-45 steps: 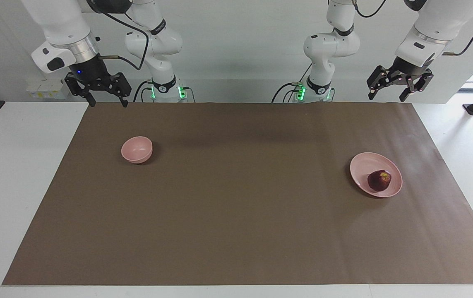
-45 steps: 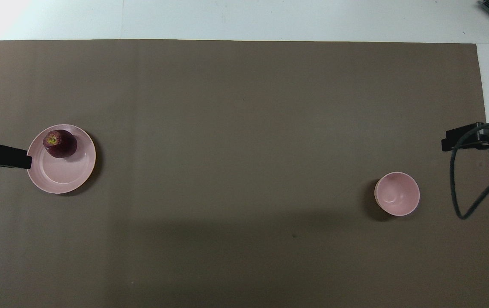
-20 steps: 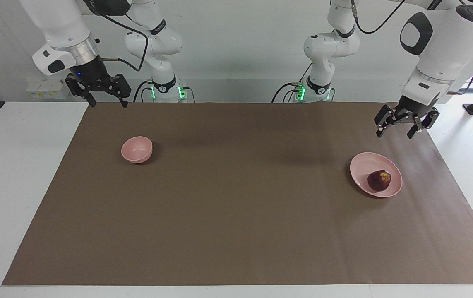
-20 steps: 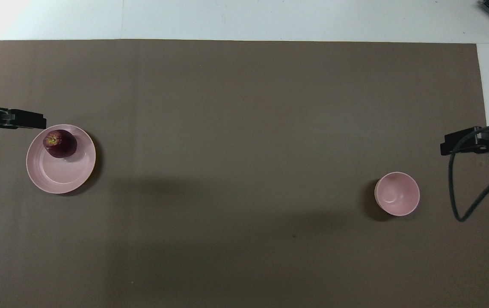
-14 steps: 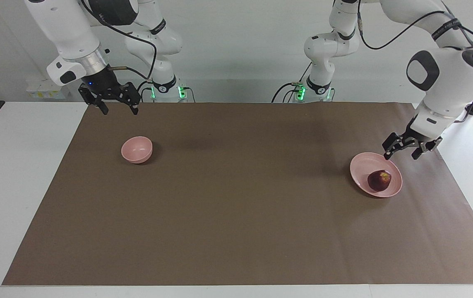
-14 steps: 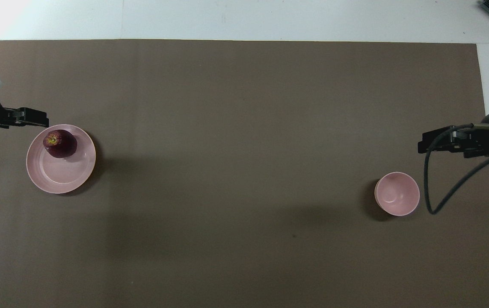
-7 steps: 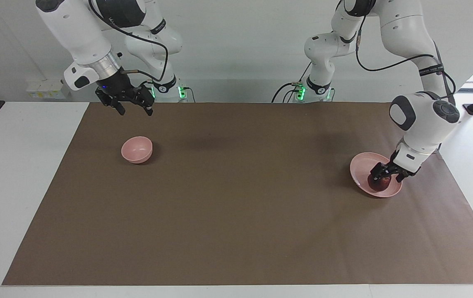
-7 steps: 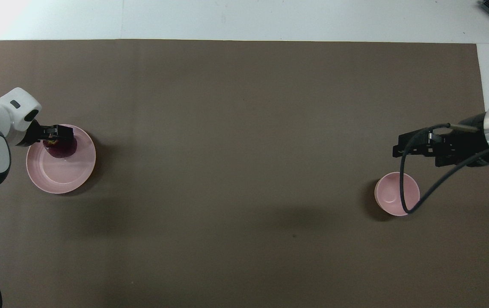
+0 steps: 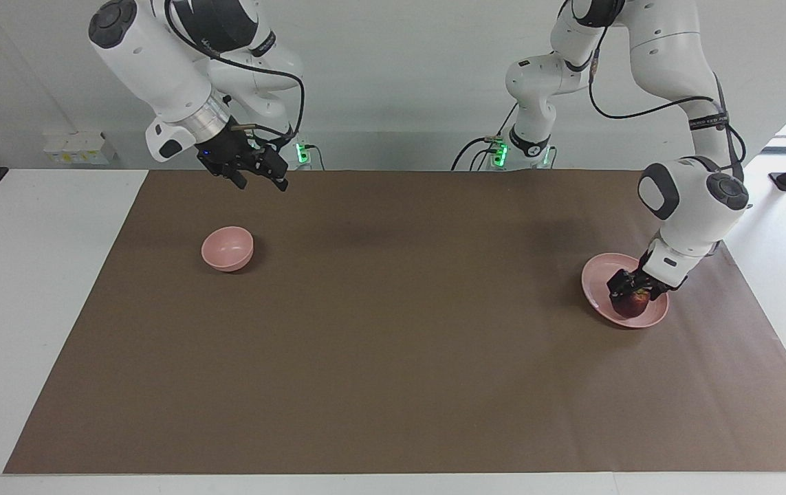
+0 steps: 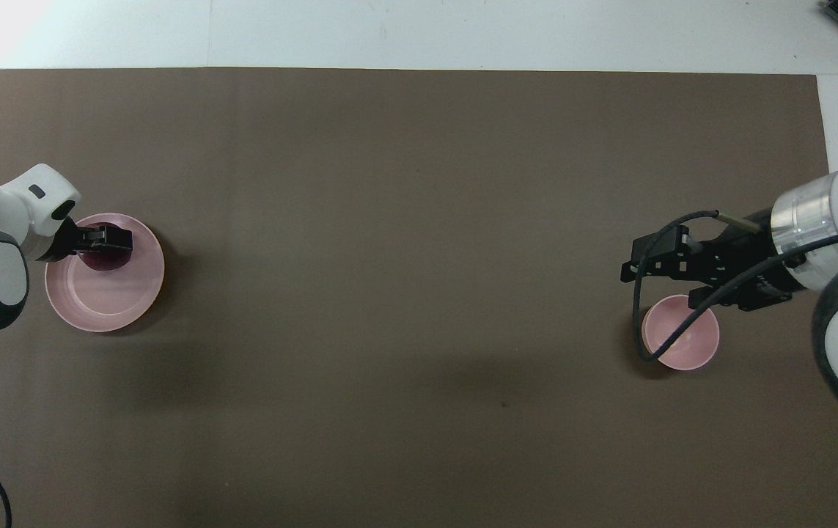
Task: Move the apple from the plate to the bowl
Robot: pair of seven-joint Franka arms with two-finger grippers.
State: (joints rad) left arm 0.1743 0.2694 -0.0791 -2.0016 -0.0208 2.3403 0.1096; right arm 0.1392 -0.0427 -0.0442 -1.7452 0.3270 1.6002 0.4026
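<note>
The dark red apple lies on the pale pink plate toward the left arm's end of the table. My left gripper is down at the apple, right around it, and the apple still rests on the plate. In the overhead view the left gripper covers most of the apple on the plate. The small pink bowl stands empty toward the right arm's end. My right gripper is open and empty, raised over the mat beside the bowl.
A brown mat covers the table, with white table surface at both ends. The right arm's black cable hangs over the bowl in the overhead view.
My left gripper has come down from above the plate's edge onto the apple. My right gripper has swung inward from the mat's edge to a spot over the mat near the bowl.
</note>
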